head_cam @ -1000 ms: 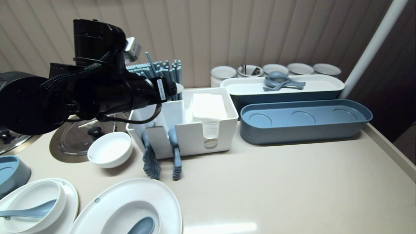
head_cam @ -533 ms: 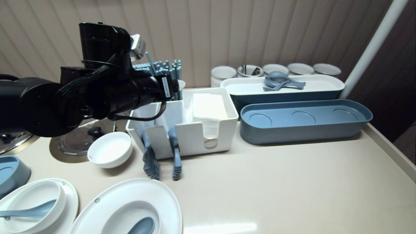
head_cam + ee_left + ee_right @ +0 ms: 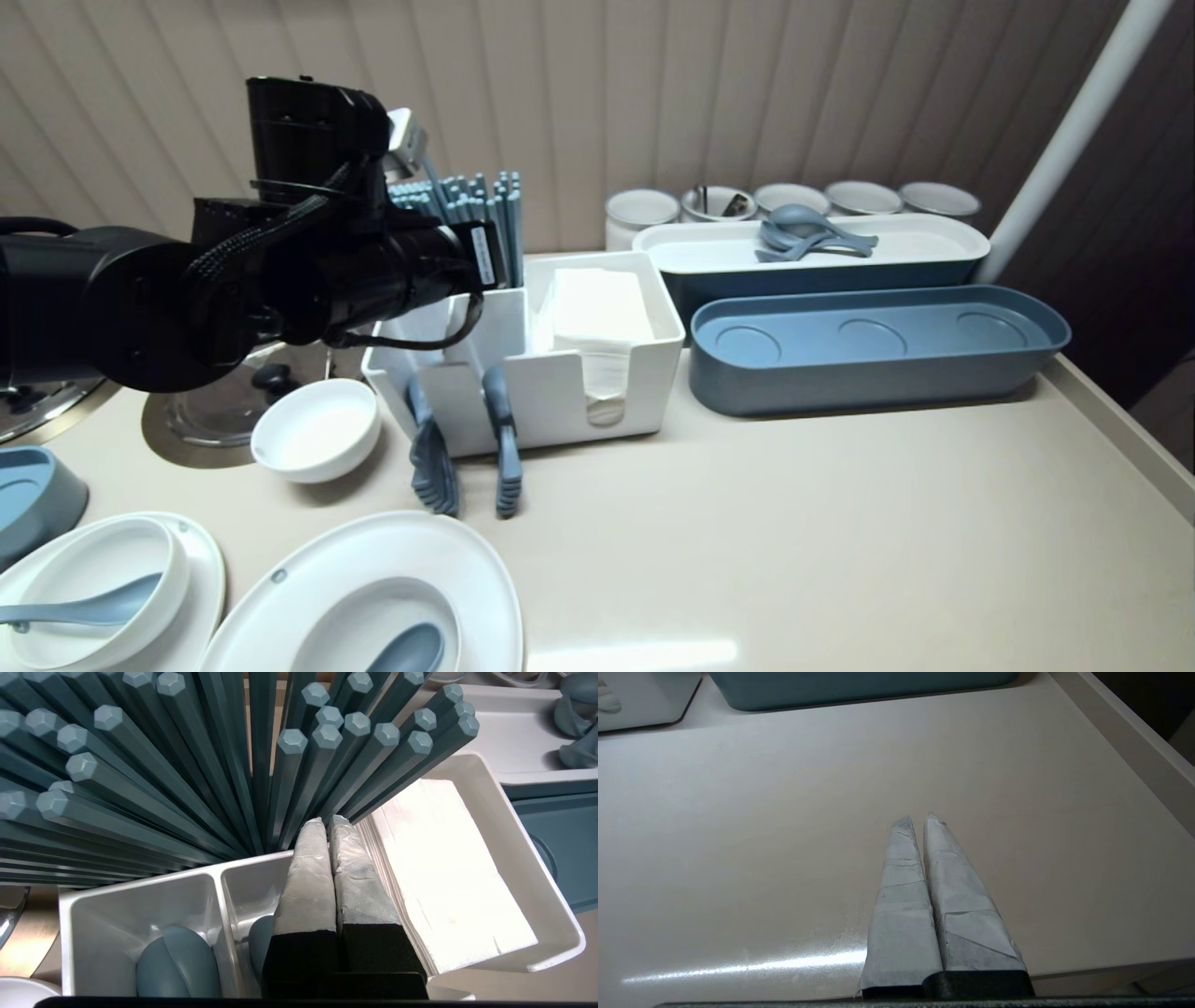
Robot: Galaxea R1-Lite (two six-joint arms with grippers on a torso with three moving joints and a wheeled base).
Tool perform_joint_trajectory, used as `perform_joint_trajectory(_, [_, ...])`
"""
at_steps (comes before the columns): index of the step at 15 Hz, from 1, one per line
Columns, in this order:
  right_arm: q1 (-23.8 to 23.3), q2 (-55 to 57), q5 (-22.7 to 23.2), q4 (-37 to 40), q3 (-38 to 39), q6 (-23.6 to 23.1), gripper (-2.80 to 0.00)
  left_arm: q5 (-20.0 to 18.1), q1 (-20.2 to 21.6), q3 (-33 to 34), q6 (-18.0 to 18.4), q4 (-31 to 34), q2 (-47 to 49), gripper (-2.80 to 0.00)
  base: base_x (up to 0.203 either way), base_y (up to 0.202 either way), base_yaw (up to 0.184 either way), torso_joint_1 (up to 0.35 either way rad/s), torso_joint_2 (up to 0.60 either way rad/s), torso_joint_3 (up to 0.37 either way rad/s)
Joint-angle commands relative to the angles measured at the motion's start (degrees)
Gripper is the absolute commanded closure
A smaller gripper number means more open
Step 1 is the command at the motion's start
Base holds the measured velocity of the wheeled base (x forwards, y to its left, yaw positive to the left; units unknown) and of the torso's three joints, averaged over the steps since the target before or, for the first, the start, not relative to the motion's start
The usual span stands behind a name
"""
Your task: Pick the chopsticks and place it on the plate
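A bundle of blue-grey chopsticks (image 3: 476, 201) stands in the back of a white organizer (image 3: 560, 392). My left arm (image 3: 327, 271) reaches over the organizer from the left and hides its own fingers in the head view. In the left wrist view my left gripper (image 3: 327, 820) is shut, its tips at the lower part of the chopsticks (image 3: 261, 765), beside the napkin stack (image 3: 448, 868). I see nothing between the fingers. Blue spoons (image 3: 177, 966) lie in the organizer's compartments below. My right gripper (image 3: 917, 817) is shut above bare tabletop.
Two blue utensils (image 3: 434, 457) lean on the organizer's front. A white bowl (image 3: 317, 429) and a glass lid (image 3: 215, 392) sit left of it. White plates (image 3: 373, 560) lie in front, a blue tray (image 3: 878, 392) and a white tray (image 3: 934, 245) with spoons to the right.
My left arm has shifted to the right and a little down, closer over the organizer and the chopsticks. Nothing else on the table has moved.
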Motion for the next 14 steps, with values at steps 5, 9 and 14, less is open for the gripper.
perform_joint_trajectory(5, [0.02, 0.04, 0.0, -0.01, 0.0, 0.0, 0.0, -0.1, -0.11, 0.53, 0.07, 0.09, -1.0, 0.0, 0.0, 0.0, 0.0, 0.0, 0.0, 0.0])
perform_joint_trajectory(9, [0.02, -0.02, 0.0, -0.01, 0.0, 0.0, 0.0, 0.49, -0.33, 5.12, 7.91, -2.73, -4.28, 0.0, 0.0, 0.0, 0.0, 0.0, 0.0, 0.0])
perform_joint_trajectory(14, [0.02, 0.0, 0.0, -0.01, 0.0, 0.0, 0.0, 4.87, -0.56, 8.01, 11.03, -15.32, -0.92, 0.0, 0.0, 0.0, 0.0, 0.0, 0.0, 0.0])
